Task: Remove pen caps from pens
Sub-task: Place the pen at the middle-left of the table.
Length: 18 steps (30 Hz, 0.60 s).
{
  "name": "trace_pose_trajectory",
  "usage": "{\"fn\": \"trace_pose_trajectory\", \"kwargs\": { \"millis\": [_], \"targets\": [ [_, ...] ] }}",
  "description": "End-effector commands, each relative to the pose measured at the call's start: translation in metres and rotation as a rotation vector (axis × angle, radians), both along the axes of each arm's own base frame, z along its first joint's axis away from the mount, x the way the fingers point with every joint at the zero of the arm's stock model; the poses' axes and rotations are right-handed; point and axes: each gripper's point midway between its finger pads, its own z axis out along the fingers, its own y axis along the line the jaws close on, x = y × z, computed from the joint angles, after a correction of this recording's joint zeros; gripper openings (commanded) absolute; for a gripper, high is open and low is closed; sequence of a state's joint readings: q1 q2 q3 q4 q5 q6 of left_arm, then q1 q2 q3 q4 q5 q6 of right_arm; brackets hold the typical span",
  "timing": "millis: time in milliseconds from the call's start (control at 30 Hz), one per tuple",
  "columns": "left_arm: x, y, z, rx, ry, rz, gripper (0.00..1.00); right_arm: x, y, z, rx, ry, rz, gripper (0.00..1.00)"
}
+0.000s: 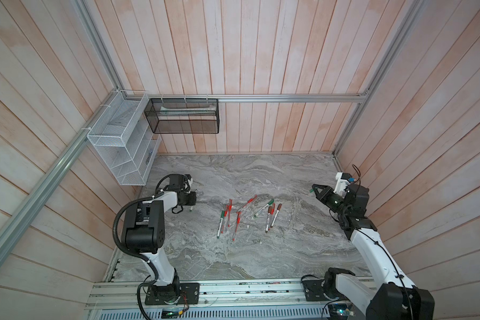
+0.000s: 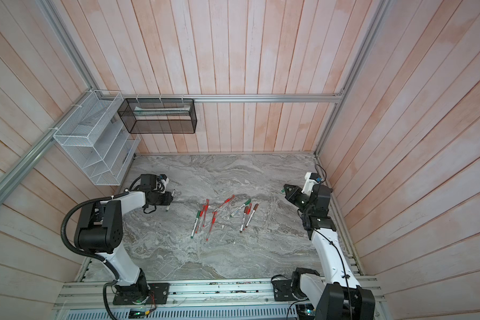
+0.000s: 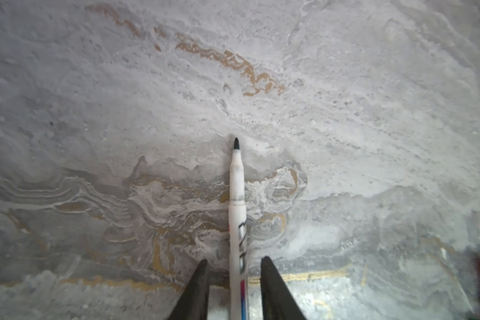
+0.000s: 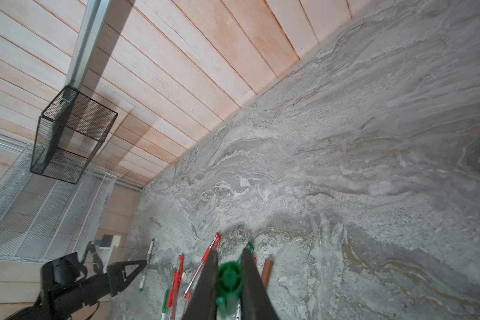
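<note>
Green cap [image 4: 229,278] up close, clamped tight between the right fingers [image 4: 205,288], held clear above the table [image 3: 344,110]. Left fingers [image 3: 197,288] stand parted, touching nothing, flanking the bared white marker [image 3: 237,221] lying flat: looks like a set-down. Capped pens [image 1: 236,225] wait mid-table.

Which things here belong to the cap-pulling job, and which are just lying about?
Job: bare marker, green cap, remaining pens, left tool, right tool.
Lying about: black basket, white basket.
</note>
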State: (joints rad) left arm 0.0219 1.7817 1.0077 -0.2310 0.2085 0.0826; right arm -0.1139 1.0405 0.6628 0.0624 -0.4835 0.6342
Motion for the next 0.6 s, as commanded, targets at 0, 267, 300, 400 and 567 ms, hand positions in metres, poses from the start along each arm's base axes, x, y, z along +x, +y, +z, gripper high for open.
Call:
{"fn": "trace_pose_trajectory", "kwargs": {
  "millis": [0, 267, 300, 400, 567],
  "targets": [
    [0.004, -0.007, 0.03, 0.005, -0.082, -0.031, 0.49, 0.007, -0.013, -0.016, -0.107, 0.087, -0.02, 0.0],
    [-0.011, -0.02, 0.091, -0.019, -0.268, -0.093, 0.64, 0.037, -0.04, -0.056, -0.269, 0.283, -0.056, 0.0],
    [-0.015, -0.021, 0.101, -0.011, -0.305, -0.105, 0.7, 0.041, -0.044, -0.064, -0.286, 0.319, -0.062, 0.0],
    [-0.03, -0.018, 0.128, 0.021, -0.427, -0.123, 0.85, 0.051, -0.044, -0.084, -0.303, 0.397, -0.023, 0.0],
    [-0.044, -0.004, 0.147, -0.028, -0.485, -0.087, 0.96, 0.065, -0.05, -0.117, -0.328, 0.51, -0.01, 0.0]
  ]
}}
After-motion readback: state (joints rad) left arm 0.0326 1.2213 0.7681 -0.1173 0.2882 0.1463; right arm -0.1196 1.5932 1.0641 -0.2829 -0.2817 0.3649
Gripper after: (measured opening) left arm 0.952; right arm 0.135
